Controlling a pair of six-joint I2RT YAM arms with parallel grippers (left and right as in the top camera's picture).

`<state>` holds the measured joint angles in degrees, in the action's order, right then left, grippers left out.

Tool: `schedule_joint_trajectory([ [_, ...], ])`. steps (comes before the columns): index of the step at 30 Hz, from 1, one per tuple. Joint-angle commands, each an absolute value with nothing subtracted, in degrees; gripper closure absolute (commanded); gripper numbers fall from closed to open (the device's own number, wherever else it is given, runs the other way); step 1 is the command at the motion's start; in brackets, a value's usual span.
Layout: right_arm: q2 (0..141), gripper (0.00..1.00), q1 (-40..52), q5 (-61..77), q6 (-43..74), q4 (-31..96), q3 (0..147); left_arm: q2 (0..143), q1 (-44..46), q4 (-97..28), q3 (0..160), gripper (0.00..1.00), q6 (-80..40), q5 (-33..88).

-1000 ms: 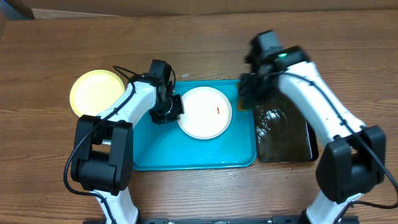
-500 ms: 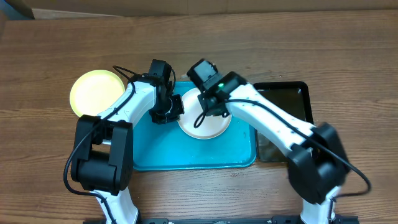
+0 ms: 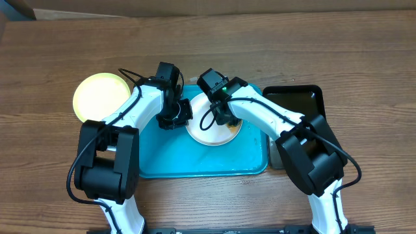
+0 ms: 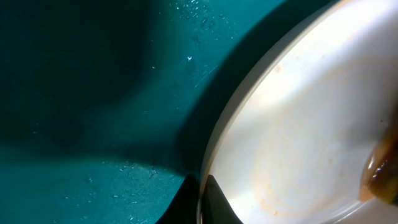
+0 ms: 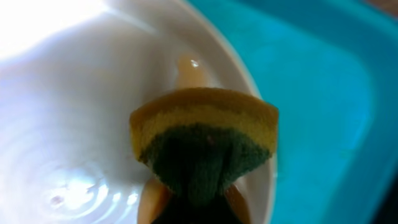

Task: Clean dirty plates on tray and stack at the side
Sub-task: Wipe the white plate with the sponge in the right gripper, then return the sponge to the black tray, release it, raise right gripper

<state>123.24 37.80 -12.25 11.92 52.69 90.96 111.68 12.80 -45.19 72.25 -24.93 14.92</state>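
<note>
The right jaws are clenched on a sponge (image 5: 202, 143). In the wrist view its yellow layer is uppermost and its green scrubbing side is bunched between the two dark fingers (image 5: 151, 200). The sponge presses on the inner face of the white plate (image 3: 203, 133).

The left jaws grasp that plate's left rim. In the left wrist view the thin white edge runs down between two dark fingertips (image 4: 214, 202), one on each side, with almost no gap.

The left arm (image 3: 140, 104) rises from the near-left side of the table (image 3: 364, 58) and bends inward, its wrist low over the rear left part of the tray (image 3: 169, 159). The right arm (image 3: 260, 114) reaches leftward from the near-right side, crossing the corner of the black tray (image 3: 300, 97), its wrist tipped down over the plate.

The white plate lies in the rear right half of the turquoise tray. A yellow-green plate (image 3: 99, 97) sits on the table to the tray's left, apart from it. The black tray stands just beside the turquoise one on the right.

From overhead the right wrist hides the plate's upper right part and the sponge. The left wrist view cuts off most of the plate and shows faint orange-brown streaks (image 4: 273, 200) on its face. Whether the gripped rim is lifted off the tray cannot be told.
</note>
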Motion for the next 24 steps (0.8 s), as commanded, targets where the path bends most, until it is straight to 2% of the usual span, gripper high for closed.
schedule_joint_trajectory([
  [1,124.22,0.96,37.74,0.19,10.09,52.86,91.09,112.07,13.15,-45.12,72.16,0.95,-23.75,14.85],
  [14,124.20,0.96,34.17,19.35,8.69,51.75,97.32,112.07,13.15,-45.15,72.16,0.95,-23.09,14.85],
  [19,124.20,0.96,28.62,20.69,5.58,61.69,107.24,112.07,13.15,-45.17,72.16,0.94,-22.48,14.83],
  [24,124.20,0.96,21.54,19.81,0.19,77.56,115.72,112.07,13.15,-45.17,72.16,0.93,-22.48,14.83],
])
